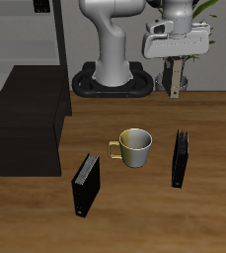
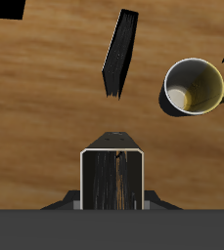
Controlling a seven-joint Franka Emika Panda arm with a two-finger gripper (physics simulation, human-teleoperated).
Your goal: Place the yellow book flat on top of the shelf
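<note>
Exterior view: gripper [image 1: 175, 89] hangs high behind the mug [image 1: 135, 147], gripping the yellow book, fingers apart on either side of it. Black book [image 1: 182, 158] stands beside the mug, shelf [image 1: 28, 119] well apart.

Item count, located relative to the mug [image 1: 136, 147]:

- Mugs: 1, pale yellow, with 1 handle.
- Books: 3, 2 of them standing on edge. 1 is the yellow book [image 1: 182, 158], held in the gripper. 1 is a black book, just beside the mug on the side away from its handle. 1 is a thicker black book [image 1: 86, 184], near the mug on its handle side and closer to the table's front edge.
- Shelves: 1 black box-shaped shelf [image 1: 26, 119], well apart from the mug, beyond the thicker black book.
- Tables: 1 wooden table [image 1: 134, 222] under the mug.
- Robot arms: 1, behind the mug, carrying 1 gripper [image 1: 174, 87].
- Unidentified: 1 dark object [image 2: 4, 8] cut off by the wrist view's edge; its kind cannot be told.
</note>
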